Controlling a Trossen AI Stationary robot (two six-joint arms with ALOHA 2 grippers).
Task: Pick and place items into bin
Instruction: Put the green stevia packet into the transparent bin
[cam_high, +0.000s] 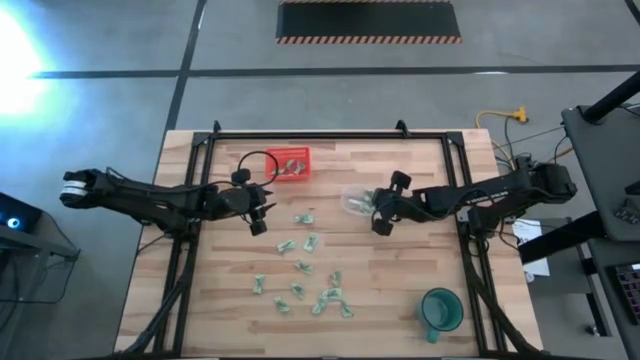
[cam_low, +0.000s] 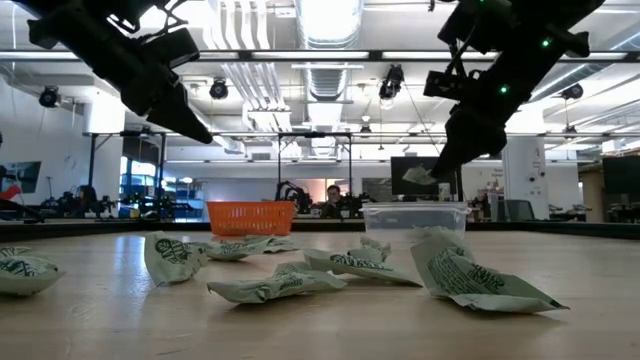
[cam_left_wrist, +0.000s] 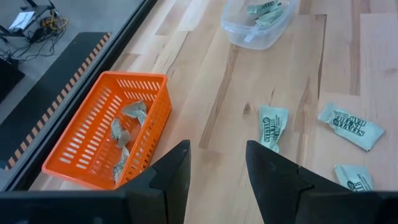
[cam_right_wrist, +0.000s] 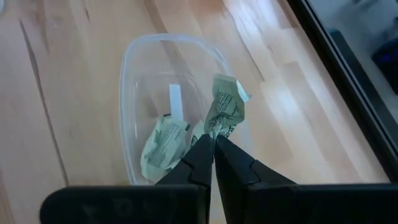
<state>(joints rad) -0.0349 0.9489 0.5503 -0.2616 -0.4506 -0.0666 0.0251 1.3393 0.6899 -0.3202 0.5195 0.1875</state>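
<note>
One packet (cam_right_wrist: 225, 111) pinched in right end effector (cam_right_wrist: 213, 142) over clear tub (cam_right_wrist: 134, 68).

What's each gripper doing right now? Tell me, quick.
Left gripper: open, empty, near the orange basket.
Right gripper: shut on a green packet above the clear container.

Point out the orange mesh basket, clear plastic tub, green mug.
orange mesh basket (cam_left_wrist: 149, 121): left wrist view, side wall.
clear plastic tub (cam_right_wrist: 134, 53): right wrist view, rim.
green mug (cam_high: 441, 309): high view, rim.
</note>
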